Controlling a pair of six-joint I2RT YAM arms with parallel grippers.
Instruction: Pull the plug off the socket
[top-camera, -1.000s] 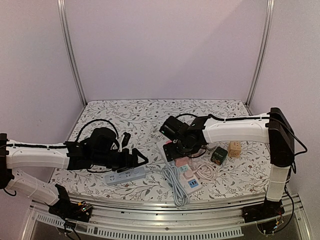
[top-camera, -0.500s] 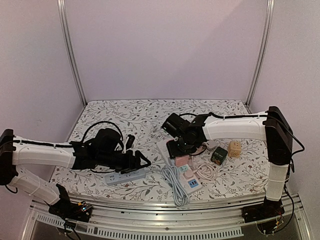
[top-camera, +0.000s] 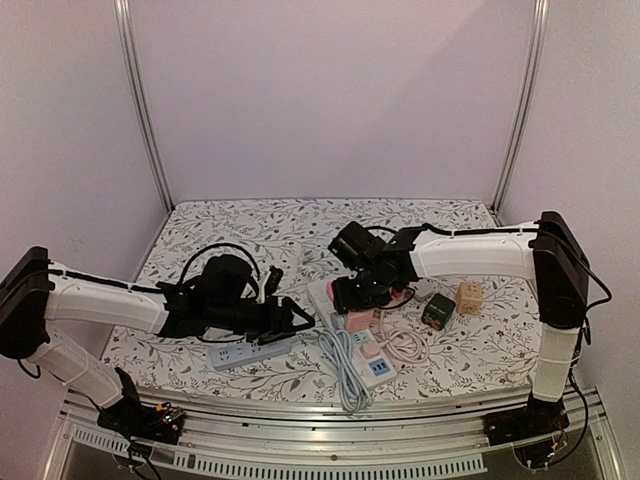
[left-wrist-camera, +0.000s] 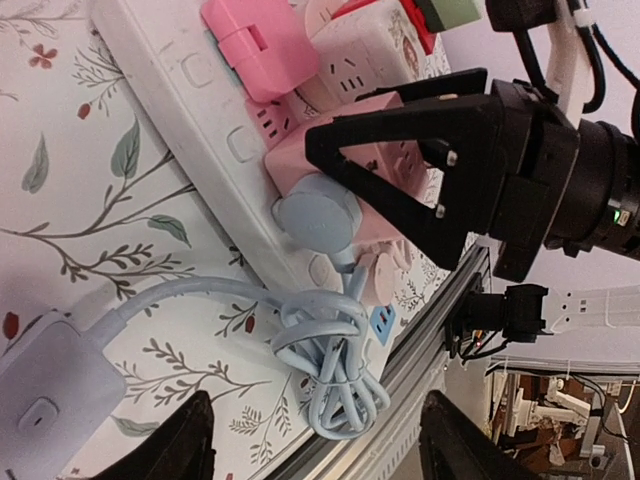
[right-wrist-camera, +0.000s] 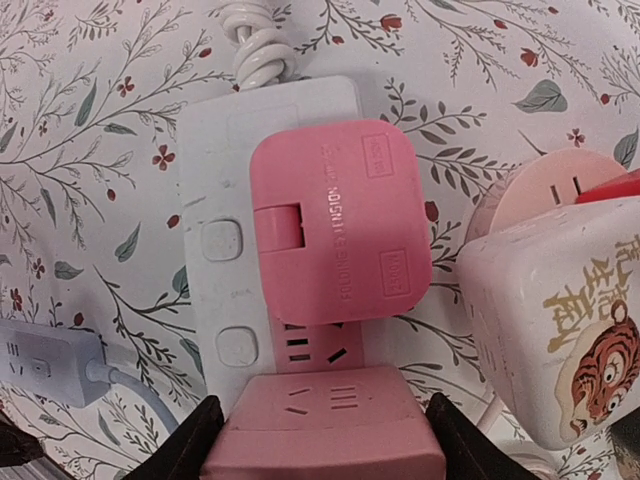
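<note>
A white power strip (right-wrist-camera: 215, 200) lies on the flowered table. A flat pink adapter (right-wrist-camera: 335, 225) and a pink cube plug (right-wrist-camera: 325, 425) are plugged into it. My right gripper (right-wrist-camera: 325, 445) is shut on the cube plug, one finger pressed against each of its sides. In the left wrist view the cube plug (left-wrist-camera: 345, 140) sits between those black fingers, with a round light-blue plug (left-wrist-camera: 315, 215) in the strip right beside it. My left gripper (left-wrist-camera: 320, 445) is open and hovers over the bundled light-blue cable (left-wrist-camera: 330, 365), just left of the strip. In the top view it (top-camera: 300, 320) holds nothing.
A pale blue-grey power strip (top-camera: 250, 352) lies under my left arm. The white strip's end with blue sockets (top-camera: 375, 362) lies near the front edge. A white cube with a tiger print (right-wrist-camera: 560, 320) crowds the right side of the strip. A green cube (top-camera: 437, 310) and a wooden block (top-camera: 468, 298) sit further right.
My left arm has reached right, toward the white strip and the blue cable. My right gripper stays at the pink plugs, and the cable bundle and white strip have shifted slightly left.
</note>
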